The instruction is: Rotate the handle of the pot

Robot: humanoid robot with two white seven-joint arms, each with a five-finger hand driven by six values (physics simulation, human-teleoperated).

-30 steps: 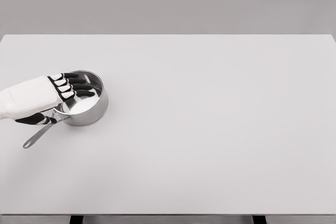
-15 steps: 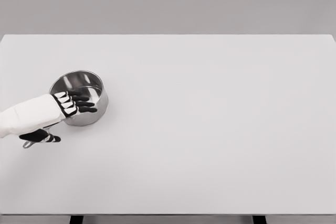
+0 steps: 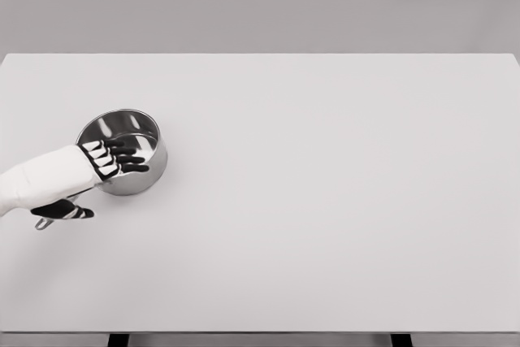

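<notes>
A small steel pot (image 3: 122,132) stands on the left part of the white table (image 3: 325,184). Its long handle (image 3: 41,223) runs down-left from the pot and is mostly hidden under my left hand (image 3: 97,180). The hand comes in from the left edge and lies over the handle where it meets the pot. Its four dark fingers (image 3: 126,158) stretch flat over the pot's near rim, and the thumb (image 3: 63,212) sits below the handle. The fingers are spread and not curled around the handle. The right arm does not show.
The table's far edge (image 3: 260,54) and near edge (image 3: 260,332) bound a wide bare surface to the right of the pot. Nothing else stands on it.
My left hand has slid slightly toward the near side, from over the pot's opening to over its near rim and the handle. Pot and handle keep the same place and direction.
</notes>
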